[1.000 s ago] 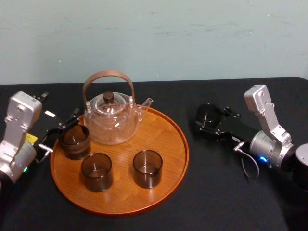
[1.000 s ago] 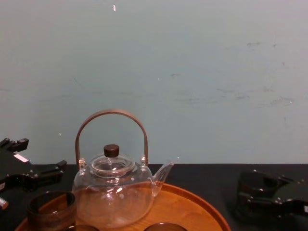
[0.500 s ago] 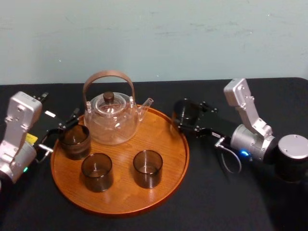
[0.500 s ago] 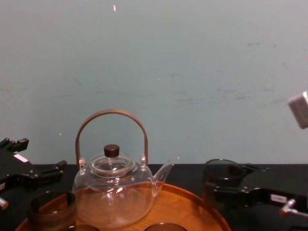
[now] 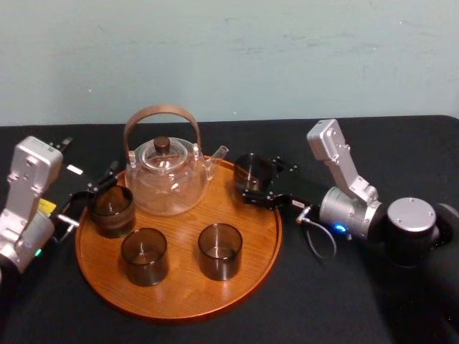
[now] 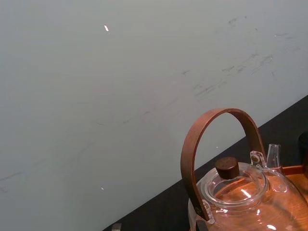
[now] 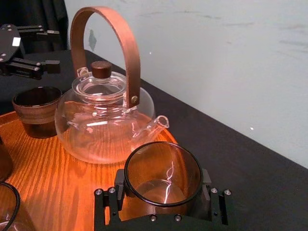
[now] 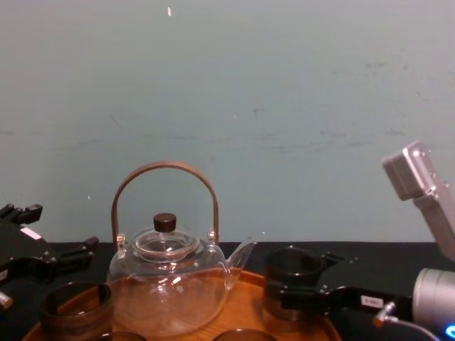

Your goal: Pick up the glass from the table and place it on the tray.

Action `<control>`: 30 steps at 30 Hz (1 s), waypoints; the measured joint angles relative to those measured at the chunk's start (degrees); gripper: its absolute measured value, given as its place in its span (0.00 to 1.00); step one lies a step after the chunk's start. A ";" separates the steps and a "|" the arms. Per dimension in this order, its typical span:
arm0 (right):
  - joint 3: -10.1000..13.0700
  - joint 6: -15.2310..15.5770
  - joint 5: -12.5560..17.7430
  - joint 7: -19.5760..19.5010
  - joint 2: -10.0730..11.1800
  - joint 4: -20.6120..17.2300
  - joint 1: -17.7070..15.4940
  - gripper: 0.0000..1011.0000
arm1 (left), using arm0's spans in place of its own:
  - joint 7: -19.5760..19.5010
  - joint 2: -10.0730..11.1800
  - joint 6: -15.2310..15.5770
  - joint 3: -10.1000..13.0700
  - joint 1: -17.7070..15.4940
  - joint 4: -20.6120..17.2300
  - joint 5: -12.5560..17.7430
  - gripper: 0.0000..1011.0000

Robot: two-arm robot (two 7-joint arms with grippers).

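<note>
A dark smoky glass [image 5: 251,169] sits between the fingers of my right gripper [image 5: 253,180], which is shut on it. It hangs over the far right part of the round orange-brown tray [image 5: 179,290], just right of the teapot's spout. I cannot tell if its base touches the wood. The chest view has the glass [image 8: 291,280] level with the tray's rim [image 8: 245,293]. Close up, the glass [image 7: 162,175] is upright in the black jaws over the tray [image 7: 43,163]. My left gripper [image 5: 93,185] rests open at the tray's left edge.
A glass teapot [image 5: 166,179] with a brown hoop handle stands at the back of the tray. Three more dark glasses stand on the tray: left [image 5: 111,210], front left [image 5: 143,256] and front middle [image 5: 219,251]. Black table [image 5: 344,301] lies to the right.
My right gripper has carried the glass leftward from over the black table to over the tray's far right part. The left arm and the other glasses have not moved.
</note>
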 joint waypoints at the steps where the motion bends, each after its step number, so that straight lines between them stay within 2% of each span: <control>1: -0.13 -0.15 0.01 0.13 -0.21 0.50 0.21 0.90 | 0.00 0.00 0.00 0.00 0.00 0.00 0.00 0.99; 14: -1.42 -1.66 -0.10 1.50 -2.45 4.90 2.32 0.90 | 0.00 0.00 0.00 0.00 0.00 0.00 0.00 0.99; 30: -1.76 -1.99 -0.37 1.79 -3.02 6.10 2.82 0.90 | 0.00 0.00 0.00 0.00 0.00 0.00 0.00 0.99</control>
